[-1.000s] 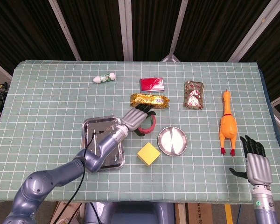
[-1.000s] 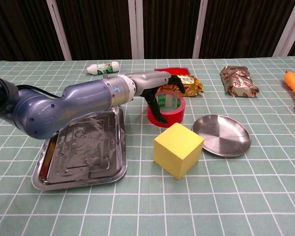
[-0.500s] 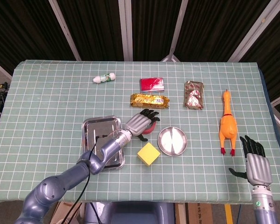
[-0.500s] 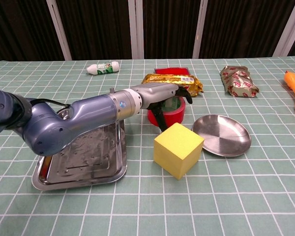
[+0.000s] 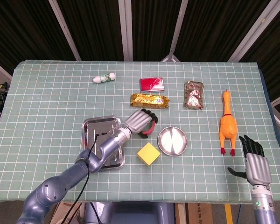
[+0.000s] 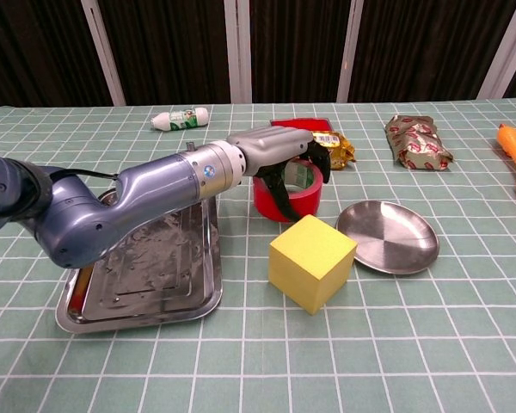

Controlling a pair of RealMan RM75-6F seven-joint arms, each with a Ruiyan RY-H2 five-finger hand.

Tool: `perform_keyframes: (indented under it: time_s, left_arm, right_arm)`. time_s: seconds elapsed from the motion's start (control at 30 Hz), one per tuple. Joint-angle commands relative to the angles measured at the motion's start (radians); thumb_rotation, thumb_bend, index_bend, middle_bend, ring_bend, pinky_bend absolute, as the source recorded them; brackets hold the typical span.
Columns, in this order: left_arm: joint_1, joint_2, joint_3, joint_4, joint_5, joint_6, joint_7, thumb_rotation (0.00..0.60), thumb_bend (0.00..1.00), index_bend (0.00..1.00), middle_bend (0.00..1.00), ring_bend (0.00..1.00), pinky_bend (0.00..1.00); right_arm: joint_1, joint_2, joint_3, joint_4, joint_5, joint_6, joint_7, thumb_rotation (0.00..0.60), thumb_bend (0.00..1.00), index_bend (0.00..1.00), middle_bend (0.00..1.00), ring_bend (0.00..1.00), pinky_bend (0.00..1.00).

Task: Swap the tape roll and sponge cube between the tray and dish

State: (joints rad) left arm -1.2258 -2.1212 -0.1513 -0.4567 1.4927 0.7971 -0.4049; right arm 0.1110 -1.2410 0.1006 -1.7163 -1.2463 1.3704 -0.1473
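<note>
The left hand point(image 6: 275, 155) reaches from the tray side across to the tape roll point(image 6: 285, 196). Its fingers point(image 6: 320, 162) curl over the top of the roll and its thumb runs down the near face, so the hand grips the roll. In the chest view the roll is red and lies flat on the worktop point(image 6: 241, 361), between the tray point(image 6: 146, 297) and the dish point(image 6: 387, 237).

The tray is a rectangular metal pan at the left. The left forearm passes over its far right corner. Nothing rests inside it.

The dish is a round metal plate to the right of the roll. It also holds nothing.

The sponge cube point(image 6: 312, 261) is yellow and stands on the worktop just in front of the roll, between the tray and the dish. It touches neither container. In the head view the cube point(image 5: 148, 153) lies near the dish point(image 5: 172, 141) rim.

The right hand point(image 5: 255, 161) appears only in the head view, at the near right edge of the worktop. Its fingers are extended and apart, and it holds nothing.

Other items lie further back:
- a small white bottle point(image 5: 104, 78) on its side, far left;
- a red packet point(image 5: 151, 84);
- a gold-wrapped snack bar point(image 5: 150, 100), just behind the left hand;
- a brown-and-red wrapped packet point(image 5: 194, 94);
- a rubber chicken point(image 5: 227, 122) along the right side.
</note>
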Motion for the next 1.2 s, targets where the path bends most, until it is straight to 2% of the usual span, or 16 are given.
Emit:
perform_keyframes:
  time_s: [0.03, 0.1, 0.23, 0.37, 0.43, 0.63, 0.9, 0.97, 1.03, 1.13, 1.2]
  left_arm:
    - [0.019, 0.048, -0.014, -0.057, 0.000, 0.081, -0.002, 0.600, 0.52, 0.39, 0.44, 0.41, 0.55]
    - [0.041, 0.101, -0.008, -0.111, 0.011, 0.126, 0.013, 0.600, 0.52, 0.39, 0.43, 0.40, 0.55]
    - [0.122, 0.243, 0.041, -0.272, 0.035, 0.184, 0.076, 0.600, 0.50, 0.39, 0.42, 0.38, 0.52]
    - [0.242, 0.391, 0.109, -0.455, 0.037, 0.233, 0.104, 0.600, 0.49, 0.37, 0.41, 0.38, 0.52]
    - [0.282, 0.435, 0.142, -0.506, 0.039, 0.237, 0.109, 0.600, 0.49, 0.37, 0.40, 0.36, 0.52]
    - [0.336, 0.451, 0.194, -0.512, 0.072, 0.252, 0.060, 0.600, 0.49, 0.37, 0.39, 0.36, 0.52]
    - [0.380, 0.466, 0.242, -0.522, 0.126, 0.289, 0.065, 0.600, 0.48, 0.37, 0.38, 0.35, 0.51]
    - [0.392, 0.465, 0.248, -0.522, 0.133, 0.298, 0.072, 0.600, 0.45, 0.37, 0.34, 0.30, 0.46]
    - [0.394, 0.468, 0.254, -0.527, 0.136, 0.283, 0.086, 0.600, 0.40, 0.36, 0.28, 0.22, 0.37]
    - [0.387, 0.484, 0.263, -0.551, 0.139, 0.244, 0.126, 0.600, 0.28, 0.30, 0.15, 0.06, 0.17]
    - [0.380, 0.506, 0.265, -0.586, 0.133, 0.210, 0.156, 0.600, 0.17, 0.25, 0.05, 0.00, 0.07]
  right_arm:
    - [-0.002, 0.000, 0.002, 0.000, -0.001, 0.004, 0.003, 0.600, 0.03, 0.00, 0.00, 0.01, 0.00]
    - [-0.003, 0.001, 0.004, 0.000, 0.000, 0.005, 0.009, 0.600, 0.03, 0.00, 0.00, 0.01, 0.00]
    - [-0.002, 0.001, 0.006, 0.005, 0.005, 0.000, 0.013, 0.600, 0.03, 0.00, 0.00, 0.01, 0.00]
    - [-0.001, -0.002, 0.002, 0.001, 0.002, -0.006, 0.009, 0.600, 0.03, 0.00, 0.00, 0.01, 0.00]
    - [-0.001, -0.002, -0.002, -0.004, -0.003, -0.005, 0.003, 0.600, 0.03, 0.00, 0.00, 0.01, 0.00]
    - [0.002, -0.009, -0.003, -0.004, -0.002, -0.010, -0.006, 0.600, 0.03, 0.00, 0.00, 0.01, 0.00]
    - [-0.002, -0.001, -0.003, -0.007, 0.001, -0.011, 0.002, 0.600, 0.03, 0.00, 0.00, 0.01, 0.00]
    - [-0.003, 0.001, -0.003, -0.008, 0.001, -0.011, 0.006, 0.600, 0.03, 0.00, 0.00, 0.01, 0.00]
    - [-0.004, 0.004, -0.002, -0.010, -0.001, -0.010, 0.009, 0.600, 0.03, 0.00, 0.00, 0.01, 0.00]
    - [-0.005, 0.004, 0.000, -0.011, -0.007, -0.004, 0.016, 0.600, 0.03, 0.00, 0.00, 0.01, 0.00]
    - [-0.006, 0.002, 0.001, -0.009, -0.006, -0.001, 0.017, 0.600, 0.03, 0.00, 0.00, 0.01, 0.00]
